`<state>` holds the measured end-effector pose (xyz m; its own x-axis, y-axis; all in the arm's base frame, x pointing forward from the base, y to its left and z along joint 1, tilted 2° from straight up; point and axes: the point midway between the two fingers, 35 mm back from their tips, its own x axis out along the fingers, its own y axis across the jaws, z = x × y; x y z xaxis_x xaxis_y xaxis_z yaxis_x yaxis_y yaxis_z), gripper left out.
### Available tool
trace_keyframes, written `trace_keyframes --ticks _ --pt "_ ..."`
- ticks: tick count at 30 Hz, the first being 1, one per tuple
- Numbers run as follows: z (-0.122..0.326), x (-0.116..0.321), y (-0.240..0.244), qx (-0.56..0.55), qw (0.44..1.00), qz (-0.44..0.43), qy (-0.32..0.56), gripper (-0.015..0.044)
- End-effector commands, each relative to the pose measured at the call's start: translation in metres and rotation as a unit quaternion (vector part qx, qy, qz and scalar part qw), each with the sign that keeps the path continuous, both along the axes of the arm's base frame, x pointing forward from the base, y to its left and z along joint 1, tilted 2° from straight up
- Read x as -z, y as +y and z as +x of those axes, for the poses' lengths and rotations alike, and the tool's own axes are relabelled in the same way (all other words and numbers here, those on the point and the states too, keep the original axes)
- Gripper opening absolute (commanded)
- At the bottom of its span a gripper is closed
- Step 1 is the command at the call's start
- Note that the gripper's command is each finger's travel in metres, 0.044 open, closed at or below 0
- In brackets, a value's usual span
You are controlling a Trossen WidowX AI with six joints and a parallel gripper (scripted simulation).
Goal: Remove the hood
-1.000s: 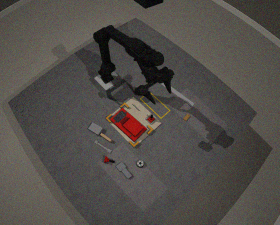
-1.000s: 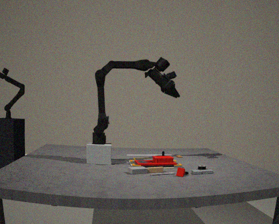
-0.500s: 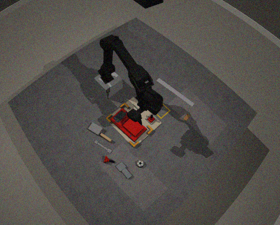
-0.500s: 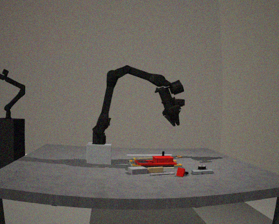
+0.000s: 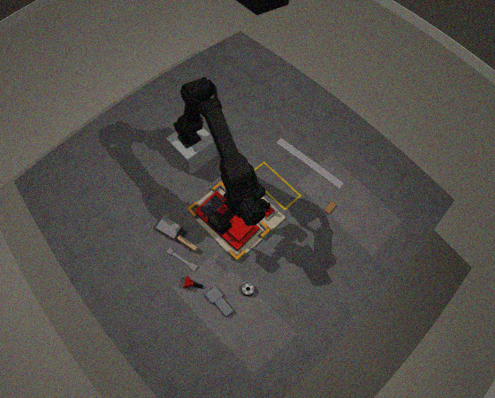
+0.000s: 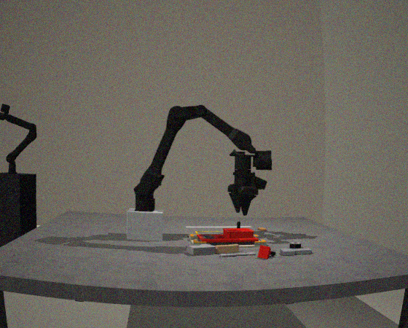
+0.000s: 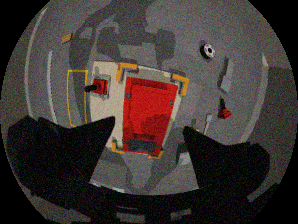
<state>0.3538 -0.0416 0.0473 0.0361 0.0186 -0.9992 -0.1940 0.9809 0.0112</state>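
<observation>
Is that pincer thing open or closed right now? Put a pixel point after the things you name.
Open: in the wrist view the two tips of the pincer (image 5: 239, 219) (image 6: 241, 213) (image 7: 149, 124) stand wide apart, with nothing held between them.

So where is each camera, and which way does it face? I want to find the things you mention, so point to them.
Top: high above the table, looking down; the black arm (image 5: 230, 146) partly hides the red toy car (image 5: 240, 227) (image 6: 237, 234) (image 7: 150, 115).
Exterior: off to the table's side, looking across; whole arm (image 6: 164, 146) in profile.
Wrist: on the arm near the gripper (image 5: 239, 221) (image 6: 241, 213) (image 7: 149, 124), facing the car; both fingers show.
Top and wrist share the yellow outline (image 5: 283, 178) (image 7: 68, 97).
</observation>
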Motion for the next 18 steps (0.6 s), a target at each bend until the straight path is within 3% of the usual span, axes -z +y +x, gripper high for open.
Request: trace_keyframes --ticks 1,18 --pt "-0.0057 0.0033 -0.0011 -0.003 1.000 0.004 0.007 0.0440" --pt "-0.0050 0.0118 -0.0009 -0.003 1.000 0.004 0.007 0.0440"
